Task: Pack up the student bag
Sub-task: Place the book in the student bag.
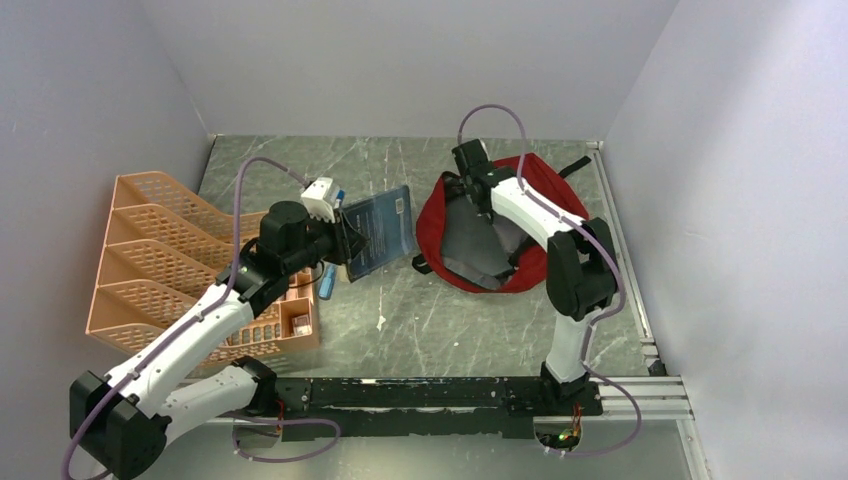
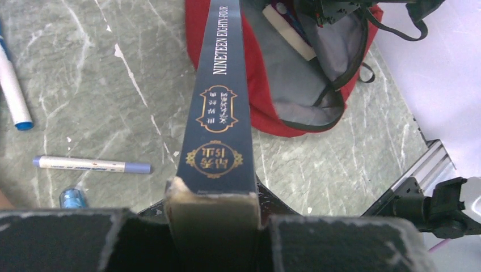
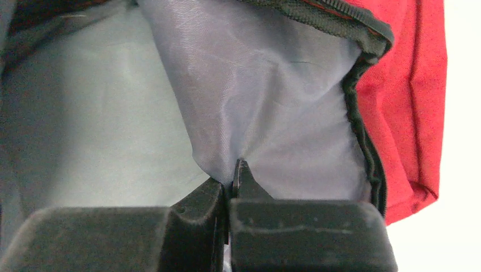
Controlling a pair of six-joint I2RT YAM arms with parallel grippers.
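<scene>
Left tool: my left tool (image 1: 347,243) is grasping a dark blue book (image 2: 222,96) by one end, jaws clamped against both covers
Book: held off the tabletop (image 1: 450,320), spine turned to the wrist camera, white title reading NINETEEN EIGHTY-FOUR, far end pointing toward the bag
Right tool: my right tool (image 3: 230,184) is clenched on a fold of grey lining (image 3: 272,107), fingertips meeting with the cloth puckered between them
Student bag: the red student bag (image 1: 432,228) lies on the far right part of the tabletop, near the right wall, its black-zippered mouth gaping and the lining on show
Inside the bag: a pale flat item (image 2: 289,37) rests on the lining; I cannot tell what it is
Organiser: an orange mesh organiser (image 1: 160,250) stands at the left edge, well apart from the bag
Loose items: a white marker (image 2: 91,165) with a blue cap and a second blue-tipped marker (image 2: 11,85) lie on the tabletop near the organiser
</scene>
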